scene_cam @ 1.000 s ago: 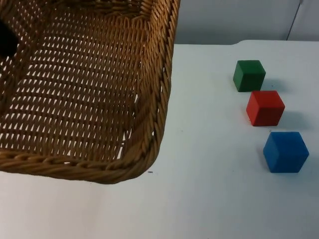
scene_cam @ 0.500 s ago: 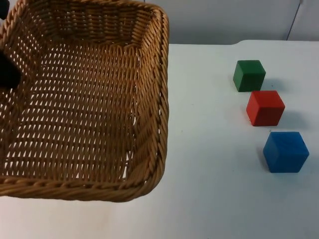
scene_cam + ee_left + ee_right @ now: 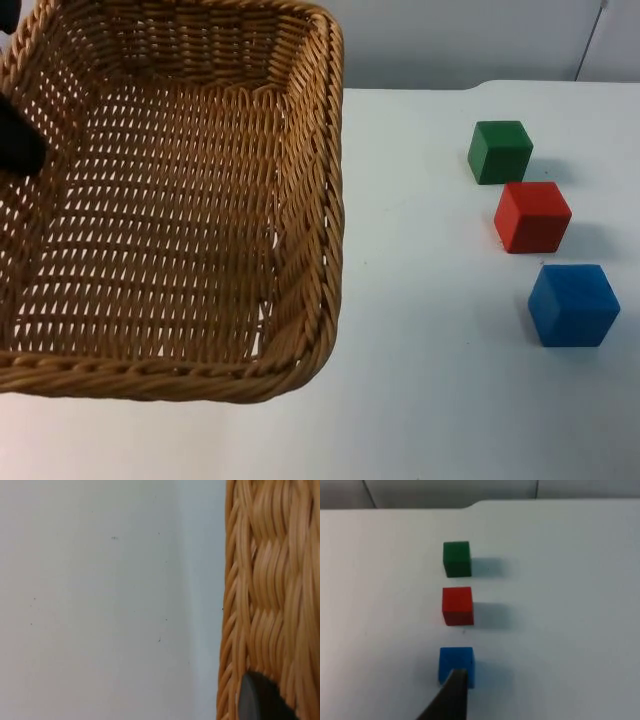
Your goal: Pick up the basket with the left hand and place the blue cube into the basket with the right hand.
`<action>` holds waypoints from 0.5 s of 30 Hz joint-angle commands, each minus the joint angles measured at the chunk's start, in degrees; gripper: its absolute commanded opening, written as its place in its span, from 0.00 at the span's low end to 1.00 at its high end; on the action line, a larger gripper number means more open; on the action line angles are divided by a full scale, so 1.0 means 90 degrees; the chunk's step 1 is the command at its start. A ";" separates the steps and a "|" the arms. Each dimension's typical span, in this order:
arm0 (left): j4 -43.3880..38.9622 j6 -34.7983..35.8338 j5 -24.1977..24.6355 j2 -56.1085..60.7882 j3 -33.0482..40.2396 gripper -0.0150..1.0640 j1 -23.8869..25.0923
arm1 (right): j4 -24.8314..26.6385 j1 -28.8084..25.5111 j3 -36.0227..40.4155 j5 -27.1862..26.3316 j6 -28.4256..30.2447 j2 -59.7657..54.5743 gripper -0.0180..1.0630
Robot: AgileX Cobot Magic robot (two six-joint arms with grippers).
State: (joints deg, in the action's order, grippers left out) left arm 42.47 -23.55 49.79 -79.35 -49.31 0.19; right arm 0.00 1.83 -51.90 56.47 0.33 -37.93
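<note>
A woven wicker basket (image 3: 300,150) hangs above the left half of the table, held up and empty. My left gripper (image 3: 14,142) is the dark shape at its left rim, shut on that rim. In the left wrist view the basket's rim (image 3: 270,595) runs right beside a black fingertip (image 3: 260,702). The blue cube (image 3: 573,304) sits on the table at the right, nearest of a row of three. My right gripper (image 3: 452,700) waits above the table just short of the blue cube (image 3: 456,661), apart from it.
A red cube (image 3: 532,216) and a green cube (image 3: 499,151) stand behind the blue one in a line toward the grey wall. Open white table (image 3: 430,300) lies between the basket and the cubes. The table's far edge meets the partition.
The basket has shifted so that its far rim has come into the top view, then drifted slightly right. The three cubes have stayed where they were.
</note>
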 commanded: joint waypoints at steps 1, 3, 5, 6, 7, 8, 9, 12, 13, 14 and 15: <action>0.0265 0.0001 0.0065 0.0031 0.0003 0.01 0.0024 | 0.0295 -0.0008 -0.0214 -0.0103 0.0176 -0.0630 0.94; 0.0292 0.0001 0.0065 0.0031 0.0003 0.01 0.0024 | 0.0544 -0.0008 -0.0384 -0.0153 0.0206 -0.1315 0.94; 0.0290 0.0001 0.0052 0.0031 0.0003 0.01 0.0024 | 0.0722 -0.0008 -0.0410 -0.0328 0.0187 -0.2115 0.94; 0.0290 0.0001 0.0052 0.0031 0.0003 0.01 0.0024 | 0.0722 -0.0008 -0.0410 -0.0328 0.0187 -0.2115 0.94; 0.0290 0.0001 0.0052 0.0031 0.0003 0.01 0.0024 | 0.0802 0.0000 -0.0410 -0.0396 0.0187 -0.2351 0.94; 0.0290 0.0001 0.0040 0.0031 0.0003 0.01 0.0024 | 0.0866 0.0047 -0.0410 -0.0485 0.0177 -0.2606 0.94; 0.0290 0.0001 0.0040 0.0031 0.0003 0.01 0.0024 | 0.0850 0.0147 -0.0410 -0.0607 0.0091 -0.2833 0.94; 0.0290 0.0001 0.0026 0.0031 0.0003 0.01 0.0024 | 0.0681 0.0515 -0.0410 -0.0915 -0.0302 -0.3199 0.94; 0.0290 0.0001 0.0026 0.0031 0.0003 0.01 0.0024 | 0.0416 0.0717 -0.0410 -0.1102 -0.0616 -0.3393 0.94; 0.0290 0.0001 0.0026 0.0031 0.0003 0.01 0.0024 | 0.0000 0.0991 -0.0410 -0.1273 -0.1106 -0.3596 0.94; 0.0290 0.0001 0.0026 0.0031 0.0003 0.01 0.0024 | -0.0390 0.1276 -0.0410 -0.1383 -0.1681 -0.3772 0.94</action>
State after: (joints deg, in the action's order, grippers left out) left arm 42.67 -23.55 49.88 -79.35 -49.31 0.19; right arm 1.48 10.27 -55.14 46.69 -8.43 -69.91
